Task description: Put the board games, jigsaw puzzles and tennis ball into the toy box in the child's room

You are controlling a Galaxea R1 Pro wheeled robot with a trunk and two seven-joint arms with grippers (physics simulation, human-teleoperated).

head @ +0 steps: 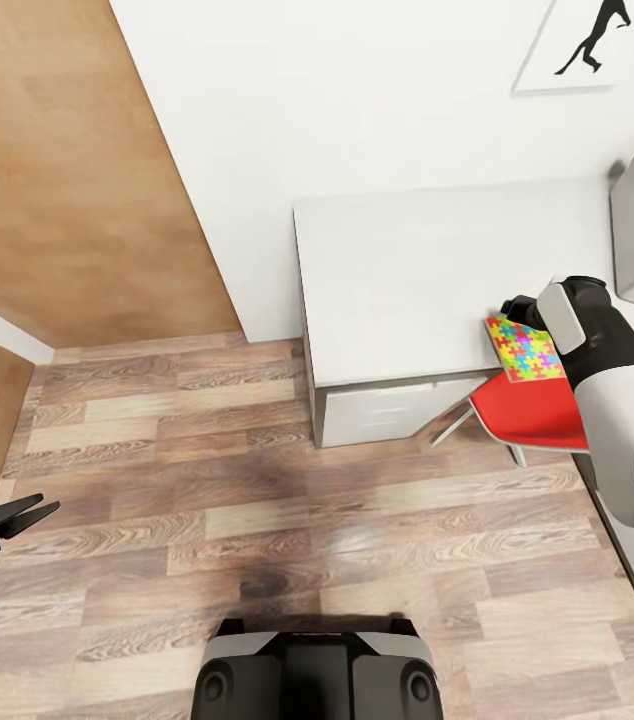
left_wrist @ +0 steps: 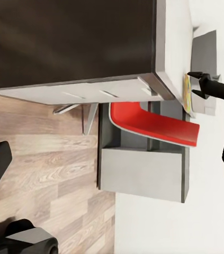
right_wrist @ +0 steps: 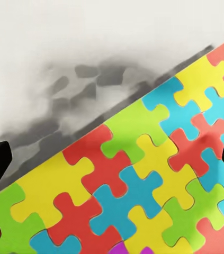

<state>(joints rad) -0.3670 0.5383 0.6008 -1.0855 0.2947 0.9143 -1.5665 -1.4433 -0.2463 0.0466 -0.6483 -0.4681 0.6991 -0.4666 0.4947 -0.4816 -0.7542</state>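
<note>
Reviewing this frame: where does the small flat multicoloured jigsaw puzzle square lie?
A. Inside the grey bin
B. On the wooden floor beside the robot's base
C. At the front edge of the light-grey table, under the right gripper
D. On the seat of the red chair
C: the multicoloured jigsaw puzzle square lies at the light-grey table's front edge, with the right gripper poised over it and the red chair below.

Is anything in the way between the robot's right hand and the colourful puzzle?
Nothing visible. The right gripper hangs just above the jigsaw puzzle at the table's front edge, fingers spread to either side. In the right wrist view the puzzle lies bare between the fingertips, with no other object on it.
</note>
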